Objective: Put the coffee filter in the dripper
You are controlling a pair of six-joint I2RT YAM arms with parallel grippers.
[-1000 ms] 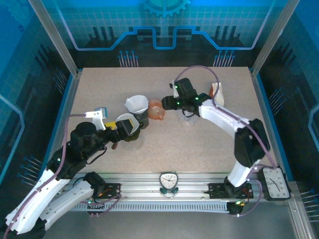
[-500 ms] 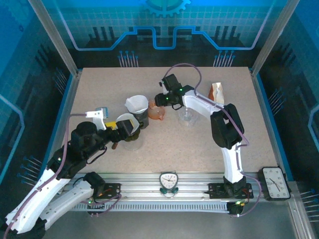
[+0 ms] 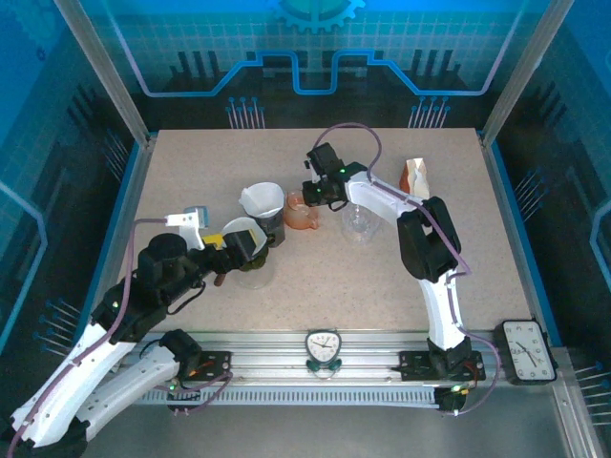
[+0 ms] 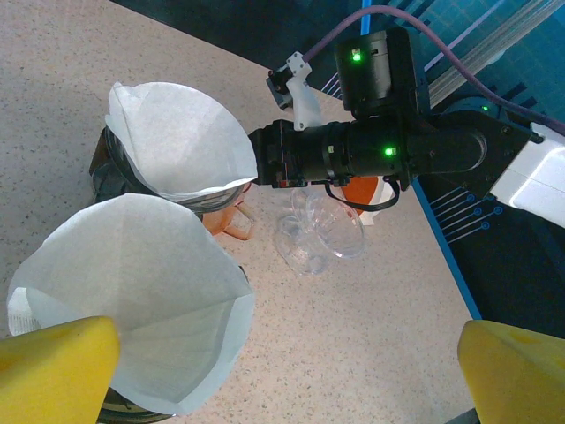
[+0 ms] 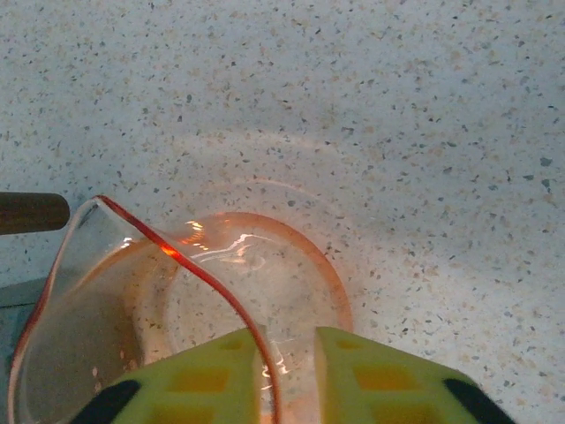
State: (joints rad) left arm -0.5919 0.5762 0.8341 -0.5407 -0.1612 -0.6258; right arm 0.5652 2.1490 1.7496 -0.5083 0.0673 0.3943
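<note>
Two white coffee filter cones stand open in dark holders at the left: the near filter (image 3: pixel 243 234) (image 4: pixel 132 291) and the far filter (image 3: pixel 261 197) (image 4: pixel 177 137). A see-through orange dripper (image 3: pixel 298 216) (image 5: pixel 256 283) sits right of the far filter. My right gripper (image 3: pixel 311 202) (image 5: pixel 287 340) reaches down over it, its yellow fingers astride the rim. The left finger lies against the rim and a narrow gap shows on the right finger's side. My left gripper (image 3: pixel 246 248) (image 4: pixel 287 371) stands wide open by the near filter, holding nothing.
A clear glass vessel (image 3: pixel 358 221) (image 4: pixel 322 238) stands just right of the orange dripper. A brown bag (image 3: pixel 415 176) is at the back right. A brown handle (image 5: pixel 31 212) pokes in beside the dripper. Bare tabletop (image 3: pixel 382 277) lies in front.
My right arm swung left from the clear vessel to the orange dripper, and its jaws narrowed around the rim. The left arm and both filters stayed put.
</note>
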